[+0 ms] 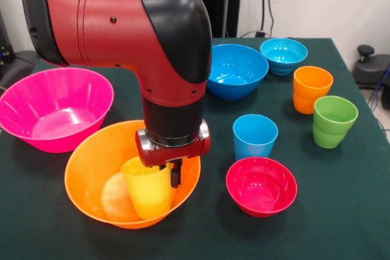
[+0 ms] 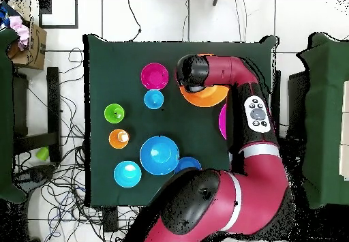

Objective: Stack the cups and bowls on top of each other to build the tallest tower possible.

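Observation:
The yellow cup (image 1: 148, 188) stands upright inside the large orange bowl (image 1: 91, 172) at the front left. My gripper (image 1: 172, 179) comes down from above and is shut on the cup's right wall. One black finger (image 1: 175, 175) shows outside the rim. In the overhead view my wrist hides the gripper and the cup, and the orange bowl (image 2: 208, 97) shows beneath it. The large pink bowl (image 1: 55, 108) sits empty left of the orange bowl. The light-blue cup (image 1: 255, 136) and the small red bowl (image 1: 261, 185) stand to the right.
The medium blue bowl (image 1: 236, 70) and the small cyan bowl (image 1: 283, 55) sit at the back. The orange cup (image 1: 312, 88) and the green cup (image 1: 334, 120) stand at the right. The small dark blue bowl (image 2: 187, 163) shows only in the overhead view.

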You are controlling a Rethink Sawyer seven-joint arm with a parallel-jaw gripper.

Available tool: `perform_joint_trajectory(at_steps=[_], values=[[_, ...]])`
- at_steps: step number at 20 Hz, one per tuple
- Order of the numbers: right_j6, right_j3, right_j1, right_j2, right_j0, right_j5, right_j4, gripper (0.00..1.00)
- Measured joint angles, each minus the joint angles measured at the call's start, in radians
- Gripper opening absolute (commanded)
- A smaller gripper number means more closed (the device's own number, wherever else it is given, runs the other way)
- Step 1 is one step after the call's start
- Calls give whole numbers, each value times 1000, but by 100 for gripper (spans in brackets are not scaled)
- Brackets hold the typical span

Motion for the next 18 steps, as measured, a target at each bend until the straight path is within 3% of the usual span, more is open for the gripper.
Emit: perform_joint_trajectory(at_steps=[13,18], values=[[0,-1,-3,-1,0,2,-25,0],[0,3,-10,-14,1,2,-71,0]])
